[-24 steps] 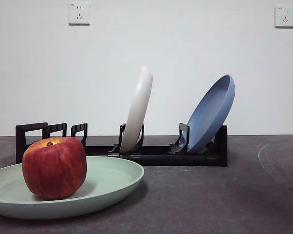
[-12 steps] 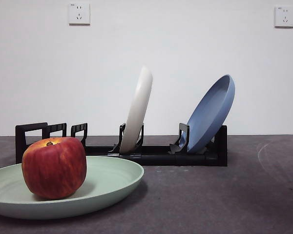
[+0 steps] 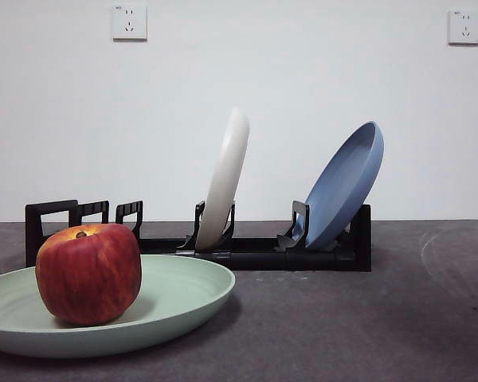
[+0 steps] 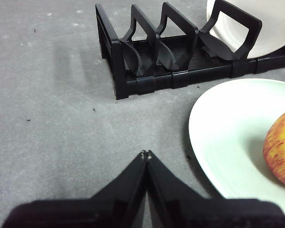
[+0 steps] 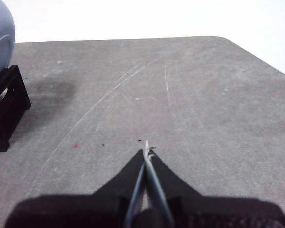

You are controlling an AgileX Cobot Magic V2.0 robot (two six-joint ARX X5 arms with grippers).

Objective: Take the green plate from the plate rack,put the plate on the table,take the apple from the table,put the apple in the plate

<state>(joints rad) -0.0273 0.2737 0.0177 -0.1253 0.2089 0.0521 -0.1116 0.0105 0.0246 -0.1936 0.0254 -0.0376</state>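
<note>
The green plate (image 3: 175,298) lies flat on the table (image 3: 358,326) at the front left. The red apple (image 3: 88,273) sits upright in it. The black plate rack (image 3: 255,253) stands behind the green plate. In the left wrist view, my left gripper (image 4: 146,154) is shut and empty above the bare table, apart from the green plate (image 4: 223,128), the apple (image 4: 281,147) and the rack's end (image 4: 147,52). My right gripper (image 5: 146,148) is shut and empty above the table, off the rack's other end (image 5: 4,102). Neither arm shows in the front view.
A cream-white plate (image 3: 226,179) and a blue plate (image 3: 346,183) lean in the rack's slots. The rack's left slots hold nothing. The table's far corner (image 5: 228,40) shows in the right wrist view. A white wall with two sockets stands behind.
</note>
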